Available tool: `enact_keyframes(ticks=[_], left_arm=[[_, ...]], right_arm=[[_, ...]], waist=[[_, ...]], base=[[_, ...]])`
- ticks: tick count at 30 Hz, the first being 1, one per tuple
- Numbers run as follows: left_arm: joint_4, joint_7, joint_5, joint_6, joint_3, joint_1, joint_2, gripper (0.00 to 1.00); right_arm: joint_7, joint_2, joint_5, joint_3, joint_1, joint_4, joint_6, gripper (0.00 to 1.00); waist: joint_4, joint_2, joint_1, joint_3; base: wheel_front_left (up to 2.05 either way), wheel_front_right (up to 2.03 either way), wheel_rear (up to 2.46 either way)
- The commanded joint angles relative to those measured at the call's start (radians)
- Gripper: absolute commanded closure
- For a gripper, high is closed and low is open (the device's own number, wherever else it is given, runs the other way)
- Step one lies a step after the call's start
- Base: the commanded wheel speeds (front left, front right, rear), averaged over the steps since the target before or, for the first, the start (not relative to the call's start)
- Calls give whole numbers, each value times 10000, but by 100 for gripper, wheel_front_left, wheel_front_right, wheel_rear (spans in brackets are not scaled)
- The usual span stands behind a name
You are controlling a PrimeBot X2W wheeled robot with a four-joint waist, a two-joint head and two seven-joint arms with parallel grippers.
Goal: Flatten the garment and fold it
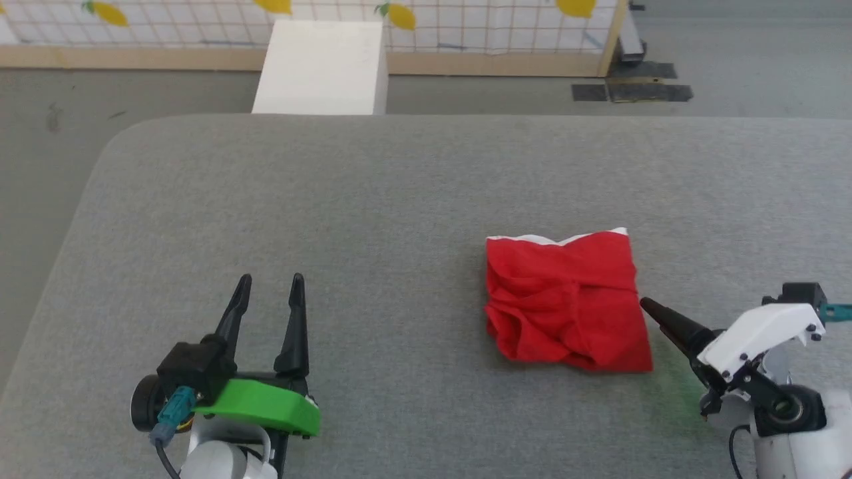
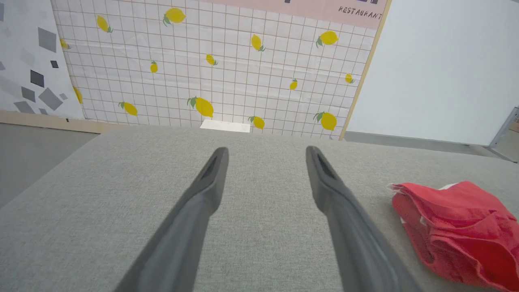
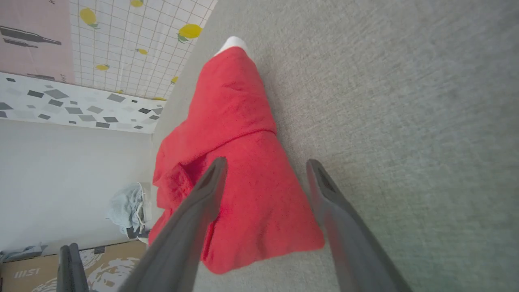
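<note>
The grey fabric-covered table (image 1: 399,186) carries the red shorts (image 1: 566,299), and I place everything else from them. Beyond their far edge, past the end of the table, stands a wall panel printed with a grid and yellow lemons (image 1: 466,26), and to the far left of the shorts a white block (image 1: 323,66) leans against that panel. The shorts themselves lie on the table in a rumpled, roughly square bundle, creased across the top, with a line of white trim along the edge farthest from me and one white corner peeking out at the far right. My left hand (image 1: 271,279) is well apart from the shorts, off to their left and a little nearer to me, its two dark fingers spread wide with nothing between them. My right hand (image 3: 266,162) is just beside the shorts' right edge, fingers also spread; in the right wrist view one finger (image 3: 202,194) lies across the red cloth and the other over bare table next to it, and I cannot tell whether either touches the fabric.
</note>
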Motion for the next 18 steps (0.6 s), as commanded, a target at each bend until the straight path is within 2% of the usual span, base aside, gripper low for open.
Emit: enact_keyframes(ticks=[1, 5, 10, 11, 12, 13, 14, 18], left_arm=[[-43, -47, 138, -9, -15, -215, -18, 0], [-61, -47, 112, -3, -70, -306, -18, 0], [-53, -47, 54, 21, -96, -287, -18, 0], [-43, -47, 49, 24, -108, -279, -18, 0], [-34, -47, 45, 29, -115, -264, -18, 0], [-30, -47, 42, 31, -116, -250, -18, 0], [-28, -47, 41, 34, -114, -228, -18, 0], [-37, -47, 70, 53, -55, -117, -18, 0]], right_arm=[[367, -17, -123, -172, -404, 252, -13, 0], [1070, 12, -495, -538, -1004, 794, -13, 0], [1845, 59, -977, -353, -1173, 1203, -13, 0], [2057, 65, -1041, -295, -1144, 1279, -13, 16], [2254, 69, -1171, -188, -1108, 1293, -13, 57], [2341, 71, -1321, -109, -1069, 1267, -13, 69], [2430, 74, -1472, -55, -1017, 1228, -13, 100], [2671, 81, -1697, 35, -876, 872, -13, 100]], waist=[[427, 0, 0, 331], [818, 0, 0, 490], [1190, 0, 0, 496], [1243, 0, 0, 470], [1291, 0, 0, 441], [1319, 0, 0, 418], [1340, 0, 0, 385], [1276, 0, 0, 242]], base=[[0, 0, 0], [0, 0, 0], [0, 0, 0], [0, 0, 0], [0, 0, 0], [0, 0, 0], [0, 0, 0], [0, 0, 0]])
